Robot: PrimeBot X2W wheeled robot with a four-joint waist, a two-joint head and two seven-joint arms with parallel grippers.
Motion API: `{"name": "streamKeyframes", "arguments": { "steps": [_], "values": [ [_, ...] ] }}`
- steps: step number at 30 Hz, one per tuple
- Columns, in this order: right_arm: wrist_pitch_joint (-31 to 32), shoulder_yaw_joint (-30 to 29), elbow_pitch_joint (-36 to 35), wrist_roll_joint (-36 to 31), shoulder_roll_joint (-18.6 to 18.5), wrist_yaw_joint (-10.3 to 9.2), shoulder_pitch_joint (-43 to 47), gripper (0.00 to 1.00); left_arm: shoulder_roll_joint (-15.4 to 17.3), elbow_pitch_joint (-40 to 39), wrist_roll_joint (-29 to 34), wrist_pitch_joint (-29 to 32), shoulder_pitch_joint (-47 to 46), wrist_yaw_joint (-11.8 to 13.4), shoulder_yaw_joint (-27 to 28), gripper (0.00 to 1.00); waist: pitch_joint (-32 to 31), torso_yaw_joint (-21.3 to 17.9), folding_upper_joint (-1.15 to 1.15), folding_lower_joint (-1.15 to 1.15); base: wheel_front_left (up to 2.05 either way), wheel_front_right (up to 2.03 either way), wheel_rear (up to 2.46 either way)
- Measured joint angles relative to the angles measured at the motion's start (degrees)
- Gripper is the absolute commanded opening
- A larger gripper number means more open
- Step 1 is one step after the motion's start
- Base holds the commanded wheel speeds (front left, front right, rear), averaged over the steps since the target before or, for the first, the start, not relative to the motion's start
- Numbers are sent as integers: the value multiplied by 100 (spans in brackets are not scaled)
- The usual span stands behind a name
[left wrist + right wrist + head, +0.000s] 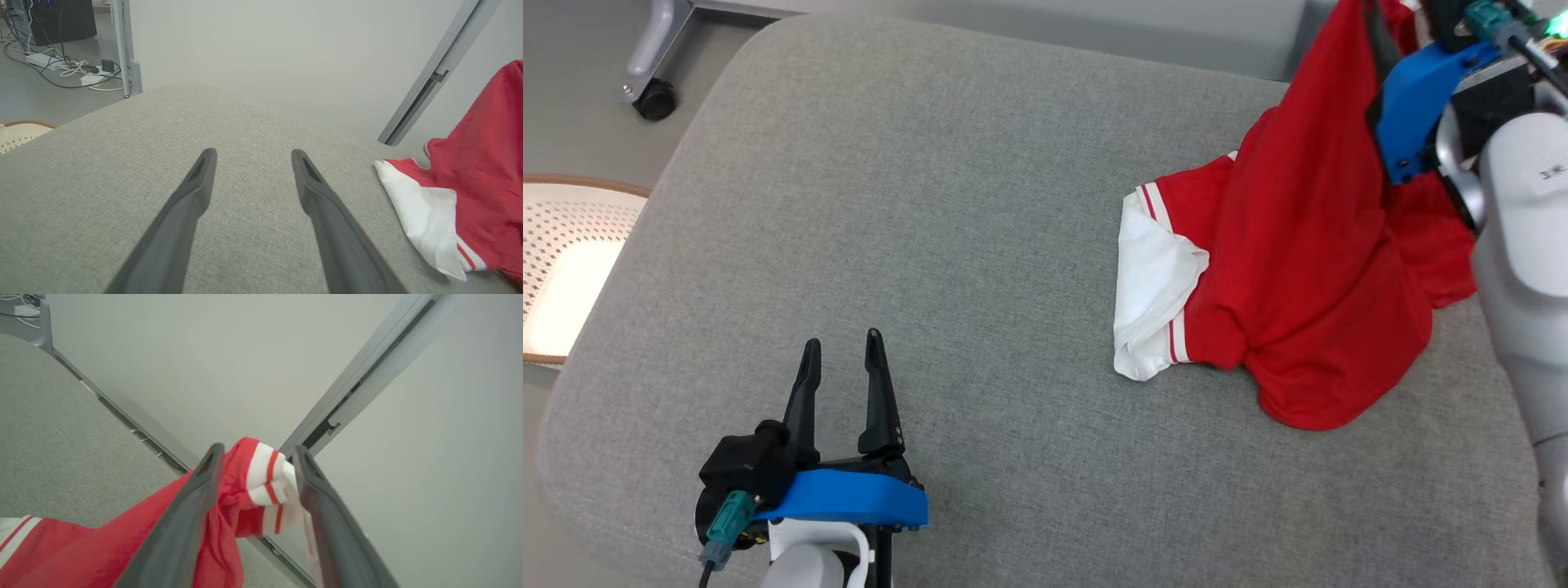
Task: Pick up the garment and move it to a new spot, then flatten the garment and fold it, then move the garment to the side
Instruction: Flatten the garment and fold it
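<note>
Right pincer [258, 451]: jaws spread wide, with the garment's [1298, 269] striped cuff bunched loosely between them. The garment hangs from there down to a heap at the surface's [947, 204] right side. Left pincer [842, 339]: jaws parted, nothing between, well apart from the garment.

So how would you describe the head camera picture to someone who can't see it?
A red and white garment lies bunched on the right of a grey cushion, with one part drawn up to the right gripper in the top right corner. The left gripper hovers open over bare cushion at the lower left.
</note>
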Motion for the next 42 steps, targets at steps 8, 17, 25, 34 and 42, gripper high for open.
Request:
{"name": "streamKeyframes", "arguments": {
  "steps": [8,17,25,34,42],
  "values": [
    [-681,121,688,205,416,0,184,100,0,12,24,1,-2,16,48,100,-37,-236,0,0,0,0,0],
    [-889,181,1229,987,488,0,872,100,-3,96,238,0,132,-55,188,100,-424,-840,0,0,0,0,0],
    [-653,19,1713,1488,393,0,1363,100,-3,137,332,0,137,-130,209,100,-447,-1046,0,-1,0,0,0],
    [-522,-59,2118,1713,424,0,1468,100,0,197,332,0,98,-138,257,100,-150,-771,0,-1,0,0,0],
    [-523,-74,2341,1788,464,-2,1354,38,0,218,331,0,48,-156,277,100,-67,-654,0,-1,0,0,0]
  ]
}}
